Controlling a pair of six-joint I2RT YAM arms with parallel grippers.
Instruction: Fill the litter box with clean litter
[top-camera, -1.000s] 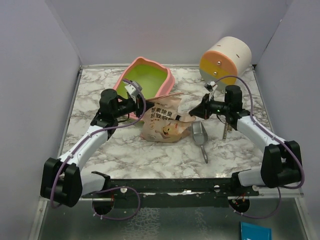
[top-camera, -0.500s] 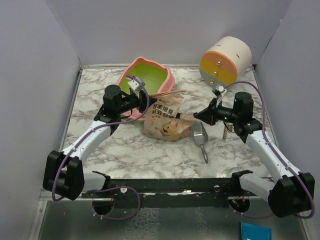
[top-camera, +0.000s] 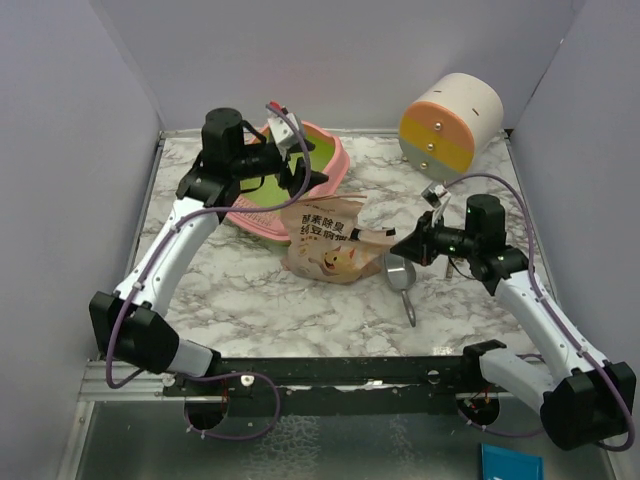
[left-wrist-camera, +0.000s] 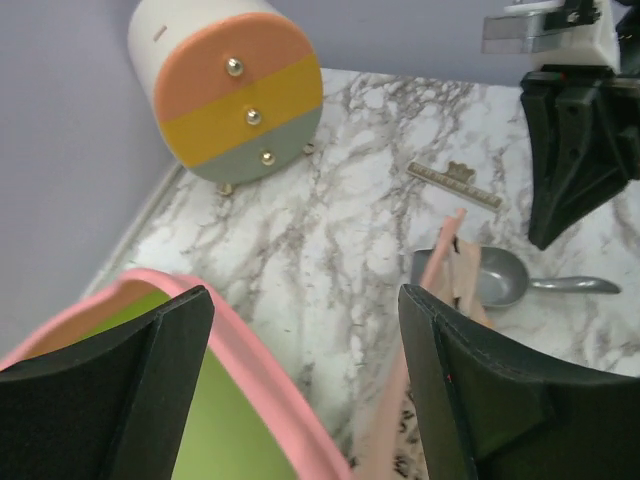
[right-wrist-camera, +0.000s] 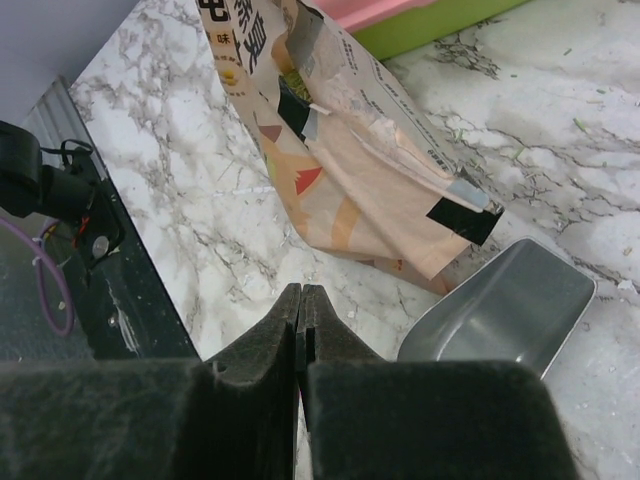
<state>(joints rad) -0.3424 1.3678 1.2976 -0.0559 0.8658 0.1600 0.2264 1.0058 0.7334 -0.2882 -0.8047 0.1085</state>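
None of the clean litter shows in the litter box (top-camera: 336, 163), which sits at the back left of the table (top-camera: 250, 290) beneath my left tool (left-wrist-camera: 300, 380), spread wide and empty. My right tool (right-wrist-camera: 300, 310) is pinched closed on nothing near the pouch (top-camera: 325, 240) and scoop (top-camera: 398, 270), so I judge all the pouring remains.

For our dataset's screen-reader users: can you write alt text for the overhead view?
On a marble table, the open left hand reaches over a large pink plastic tray with lime-green interior; the shut right hand points at a beige-orange cartoon-cat pouch lying mid-table. A grey metal scoop lies beside it, a round cream-orange-yellow cabinet back right.
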